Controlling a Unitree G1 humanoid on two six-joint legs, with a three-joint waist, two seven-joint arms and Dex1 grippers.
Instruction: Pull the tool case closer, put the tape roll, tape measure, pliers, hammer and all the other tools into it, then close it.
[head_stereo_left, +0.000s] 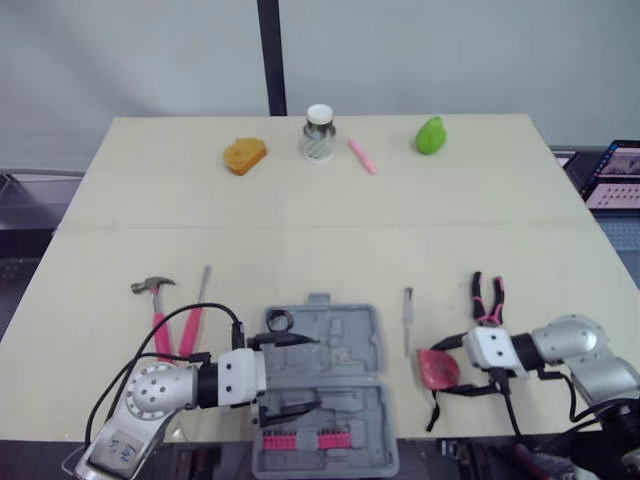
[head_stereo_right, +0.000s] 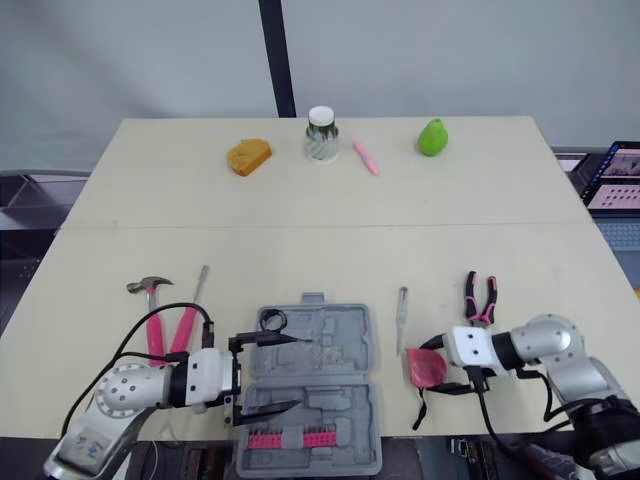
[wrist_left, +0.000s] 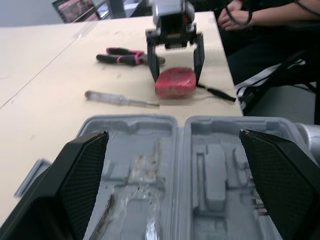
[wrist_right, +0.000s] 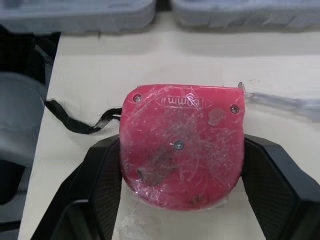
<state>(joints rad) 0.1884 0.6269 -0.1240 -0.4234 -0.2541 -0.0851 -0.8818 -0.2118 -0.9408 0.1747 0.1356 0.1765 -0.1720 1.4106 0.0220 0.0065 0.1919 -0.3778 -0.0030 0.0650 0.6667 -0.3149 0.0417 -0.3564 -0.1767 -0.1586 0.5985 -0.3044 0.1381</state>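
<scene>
Beige table (head_stereo_left: 300, 215) holds tool case (head_stereo_left: 352, 322); grey wall (head_stereo_left: 450, 50) behind.

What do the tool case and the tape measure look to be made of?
Tool case: grey moulded plastic, matt, judging by its formed recesses and ribs. Tape measure: hard pinkish-red plastic shell, glossy but scuffed, closed with small metal-looking screws; its black strap looks like woven cord.

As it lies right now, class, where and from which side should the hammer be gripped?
Grip the hammer by its pink handle, mid-length, from above, closing across it: it lies flat, head farthest from the robot, and the screwdriver crowds its near end.
</scene>
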